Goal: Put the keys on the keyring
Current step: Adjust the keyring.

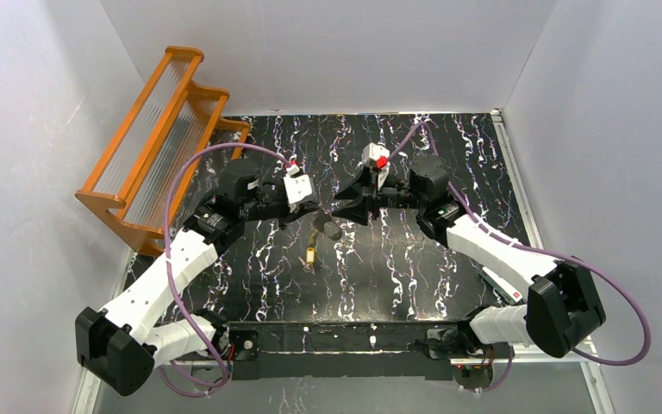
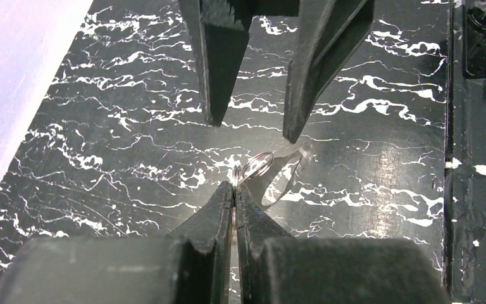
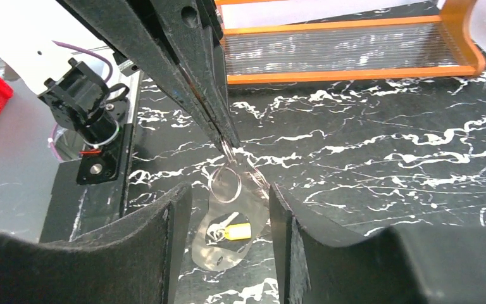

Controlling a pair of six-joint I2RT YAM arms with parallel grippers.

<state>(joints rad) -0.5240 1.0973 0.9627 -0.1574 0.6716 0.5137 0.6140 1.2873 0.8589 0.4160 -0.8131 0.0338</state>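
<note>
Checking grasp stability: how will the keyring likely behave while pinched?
Held only by the left gripper's closed tips, the keyring looks thin and light, so it may pivot or slip. Its metal lower part hangs loose, probably stiff but apt to swing.

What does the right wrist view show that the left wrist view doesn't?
Only right wrist: a yellow key below the keyring, and the orange rack. Only left wrist: no further object, just the right pincer seen tip-on. Both: the left pincer shut on the keyring, the right pincer open, facing it.
</note>
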